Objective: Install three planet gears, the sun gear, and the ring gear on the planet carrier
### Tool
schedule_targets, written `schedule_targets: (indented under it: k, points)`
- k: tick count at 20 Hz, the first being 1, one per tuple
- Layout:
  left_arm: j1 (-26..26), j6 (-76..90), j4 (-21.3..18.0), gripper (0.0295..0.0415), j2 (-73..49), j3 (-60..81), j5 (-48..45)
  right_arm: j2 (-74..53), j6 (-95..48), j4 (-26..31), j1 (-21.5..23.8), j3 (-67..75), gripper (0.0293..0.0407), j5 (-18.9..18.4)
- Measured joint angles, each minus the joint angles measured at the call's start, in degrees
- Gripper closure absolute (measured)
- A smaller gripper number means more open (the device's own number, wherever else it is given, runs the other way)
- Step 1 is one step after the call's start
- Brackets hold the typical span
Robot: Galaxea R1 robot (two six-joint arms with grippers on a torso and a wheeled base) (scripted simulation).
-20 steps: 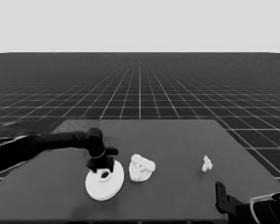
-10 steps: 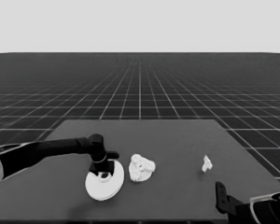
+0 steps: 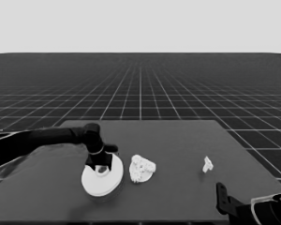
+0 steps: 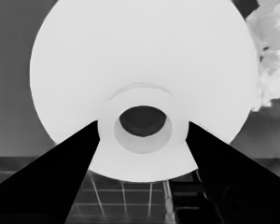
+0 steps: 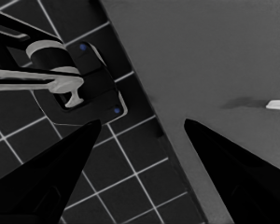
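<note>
larger round part [image 3: 101, 179] hangs just above the worktop [image 3: 178, 140] beside the gear-laden smaller round part [image 3: 142, 168]; your left hand [image 3: 99, 165] grips its raised hub. right hand [image 3: 221, 197] parked, fingers apart.

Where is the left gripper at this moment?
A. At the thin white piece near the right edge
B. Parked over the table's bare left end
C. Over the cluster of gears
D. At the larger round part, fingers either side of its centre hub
D: the left gripper is at the larger round part, and the left wrist view shows its fingers on either side of the raised hub.
</note>
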Motion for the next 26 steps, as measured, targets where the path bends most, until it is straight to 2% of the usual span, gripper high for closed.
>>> schedule_targets:
  k: [3, 8, 10, 12, 18, 19, 21, 26]
  points:
    - [-4.15, -0.52, -3.84, 0.0362, -0.23, 0.86, 0.72, 0.00, 0.00, 0.00, 0.00, 0.00, 0.0315, 0.00]
    - [-5.03, -0.54, -4.78, 0.0362, -0.24, 0.89, 0.86, 0.00, 0.00, 0.00, 0.00, 0.00, 0.0315, 0.00]
    - [-4.28, -5.10, -3.94, 0.0362, 19.59, -15.80, 1.37, 0.00, 0.00, 0.00, 0.00, 0.00, 0.0315, 0.00]
    - [-3.98, -2.33, -3.79, 0.0362, 28.44, -26.14, 0.90, 0.00, 0.00, 0.00, 0.00, 0.00, 0.0315, 0.00]
    - [-3.79, 0.23, -3.73, 0.0362, 32.76, -32.97, 0.53, 0.00, 0.00, 0.00, 0.00, 0.00, 0.0315, 0.00]
    - [-1.72, 0.94, -1.53, 0.0362, 33.10, -34.09, -0.05, 0.00, 0.00, 0.00, 0.00, 0.00, 0.0315, 0.00]
    - [0.67, 1.77, 0.51, 0.0362, 33.47, -35.48, -0.72, 0.00, 0.00, 0.00, 0.00, 0.00, 0.0315, 0.00]
    - [1.52, 2.22, 1.48, 0.0362, 33.71, -36.23, -1.11, 0.00, 0.00, 0.00, 0.00, 0.00, 0.0315, 0.00]
